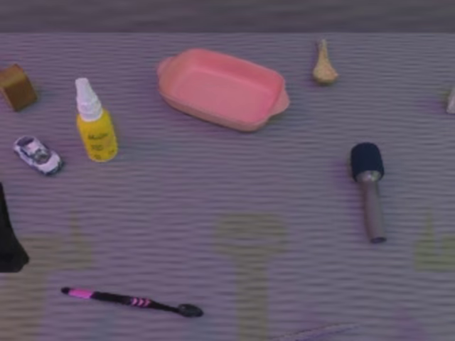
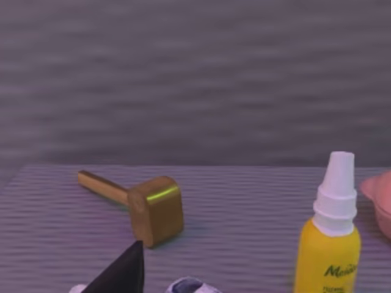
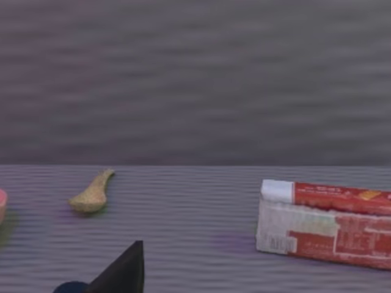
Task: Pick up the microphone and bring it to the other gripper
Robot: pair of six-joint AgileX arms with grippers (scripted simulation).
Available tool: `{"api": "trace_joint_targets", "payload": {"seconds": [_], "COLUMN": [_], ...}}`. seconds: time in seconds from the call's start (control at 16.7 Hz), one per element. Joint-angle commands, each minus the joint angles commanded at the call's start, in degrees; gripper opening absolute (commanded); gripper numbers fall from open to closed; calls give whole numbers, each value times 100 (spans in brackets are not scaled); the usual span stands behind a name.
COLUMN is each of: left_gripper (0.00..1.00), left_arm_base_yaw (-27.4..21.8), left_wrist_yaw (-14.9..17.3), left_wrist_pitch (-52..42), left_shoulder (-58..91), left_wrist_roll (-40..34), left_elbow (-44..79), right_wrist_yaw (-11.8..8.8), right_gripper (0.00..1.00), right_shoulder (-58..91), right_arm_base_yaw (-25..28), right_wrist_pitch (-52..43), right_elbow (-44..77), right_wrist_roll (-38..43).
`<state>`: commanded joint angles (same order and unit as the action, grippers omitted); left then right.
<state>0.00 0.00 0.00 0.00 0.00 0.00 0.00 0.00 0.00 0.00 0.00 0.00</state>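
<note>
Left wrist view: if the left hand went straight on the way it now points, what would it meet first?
Probably the brass mallet: its block head lies just beyond the one visible fingertip of the left hand, parked at the table's left edge. A toy car sits near the tip too; depth is unclear.

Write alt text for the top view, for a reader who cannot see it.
A microphone lies untouched at the table's right, dark foam head toward the far edge. A pink tray sits at the far centre, with a yellow bottle, toy car and toothbrush at left. The left gripper shows at the left edge.
</note>
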Motion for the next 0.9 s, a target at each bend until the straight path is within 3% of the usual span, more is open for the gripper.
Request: {"api": "trace_joint_targets", "payload": {"seconds": [0.42, 0.9], "left_gripper": [100, 100], "left_arm_base_yaw": [0, 0], "left_wrist_yaw": [0, 0], "left_wrist_pitch": [0, 0], "left_shoulder": [0, 0], "left_wrist_roll": [0, 0], "left_elbow": [0, 0], "right_wrist_yaw": [11, 132], "right_gripper": [100, 100], "right_shoulder": [904, 5191], "right_arm_base_yaw": [270, 1157], "right_wrist_pitch": [-565, -2707], "right_elbow": [828, 3622], "right_wrist_roll": [284, 1259]}}
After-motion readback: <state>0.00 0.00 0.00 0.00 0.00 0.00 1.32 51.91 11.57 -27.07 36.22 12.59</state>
